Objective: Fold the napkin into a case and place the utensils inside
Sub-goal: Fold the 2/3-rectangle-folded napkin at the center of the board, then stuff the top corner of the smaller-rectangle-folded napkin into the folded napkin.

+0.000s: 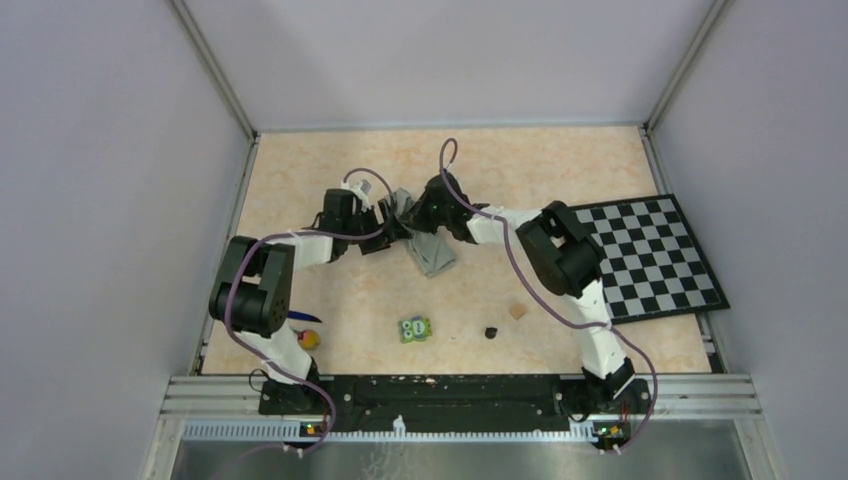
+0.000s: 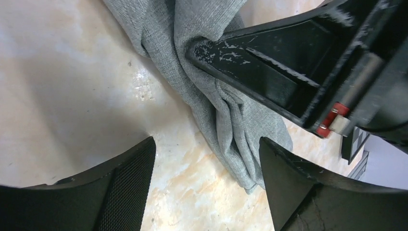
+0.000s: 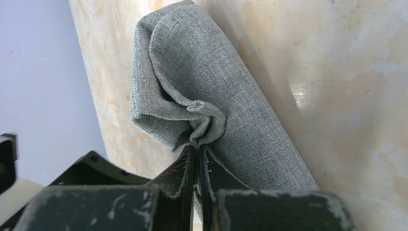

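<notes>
1. Grey and woven, the soft cloth napkin (image 1: pixel 430 245) lies bunched into a narrow roll in the middle of the beige marbled table (image 1: pixel 560 160).
2. We see the right gripper (image 3: pixel 197 150) pinched tight on a puckered fold of the napkin.
3. We find the left gripper (image 2: pixel 207 149) spread wide, its black fingers (image 2: pixel 120 192) straddling the cloth's end.
4. The slim dark blue utensil (image 1: pixel 300 316) and the round yellow-orange object (image 1: pixel 310 339) lie beside the left arm's base, well apart from the napkin.
</notes>
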Tool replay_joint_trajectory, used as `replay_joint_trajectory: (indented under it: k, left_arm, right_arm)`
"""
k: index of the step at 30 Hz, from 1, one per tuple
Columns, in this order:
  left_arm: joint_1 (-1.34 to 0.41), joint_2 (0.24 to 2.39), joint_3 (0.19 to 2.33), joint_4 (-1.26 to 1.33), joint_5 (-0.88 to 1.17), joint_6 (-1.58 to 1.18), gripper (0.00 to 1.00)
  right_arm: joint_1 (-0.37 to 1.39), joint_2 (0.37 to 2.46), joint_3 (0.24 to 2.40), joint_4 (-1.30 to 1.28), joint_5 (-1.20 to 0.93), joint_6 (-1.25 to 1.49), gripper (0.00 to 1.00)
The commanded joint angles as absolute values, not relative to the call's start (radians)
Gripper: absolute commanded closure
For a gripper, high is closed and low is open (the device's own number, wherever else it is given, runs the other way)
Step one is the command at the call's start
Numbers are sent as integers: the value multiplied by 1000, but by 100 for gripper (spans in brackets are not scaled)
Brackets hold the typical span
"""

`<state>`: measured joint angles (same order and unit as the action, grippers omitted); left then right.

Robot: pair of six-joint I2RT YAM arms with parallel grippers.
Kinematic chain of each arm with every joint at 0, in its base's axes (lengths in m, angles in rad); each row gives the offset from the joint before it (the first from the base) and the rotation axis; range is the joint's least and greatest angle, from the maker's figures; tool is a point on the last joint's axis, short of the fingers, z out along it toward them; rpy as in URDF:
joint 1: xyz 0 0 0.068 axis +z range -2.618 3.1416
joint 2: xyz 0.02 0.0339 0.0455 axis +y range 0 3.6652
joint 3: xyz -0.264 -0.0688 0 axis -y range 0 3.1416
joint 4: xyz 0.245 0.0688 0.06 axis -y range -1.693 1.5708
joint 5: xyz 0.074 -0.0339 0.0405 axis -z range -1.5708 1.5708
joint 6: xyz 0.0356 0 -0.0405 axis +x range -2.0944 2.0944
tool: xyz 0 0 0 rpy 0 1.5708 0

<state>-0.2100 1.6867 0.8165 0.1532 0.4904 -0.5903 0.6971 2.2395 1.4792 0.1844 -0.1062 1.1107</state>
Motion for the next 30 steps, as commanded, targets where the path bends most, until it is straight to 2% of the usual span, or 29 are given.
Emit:
replay_joint_trajectory:
  k: [1, 9, 13, 14, 18, 22, 30]
  left_arm:
    - [-241, 1752, 845, 233, 482, -602, 16]
    - [-265, 1827, 888, 170, 379, -619, 23]
    - [-265, 1833, 900, 117, 330, -618, 52]
    - [-265, 1831, 897, 114, 321, -617, 55]
    - [-264, 1832, 890, 120, 329, -613, 67]
    - [-264, 1820, 873, 140, 352, -615, 69]
    - [-265, 1795, 869, 136, 376, -609, 69]
  right_arm:
    - [693, 2246, 1476, 238, -135, 1126, 100]
    - [693, 2232, 1465, 240, -142, 1145, 100]
    - [691, 2222, 1471, 218, -164, 1114, 100]
    - [688, 2214, 1469, 210, -171, 1098, 96]
    - [676, 2164, 1460, 175, -215, 1006, 62]
    - [642, 2073, 1435, 142, -261, 837, 41]
    - [604, 2103, 1552, 48, -294, 581, 34]
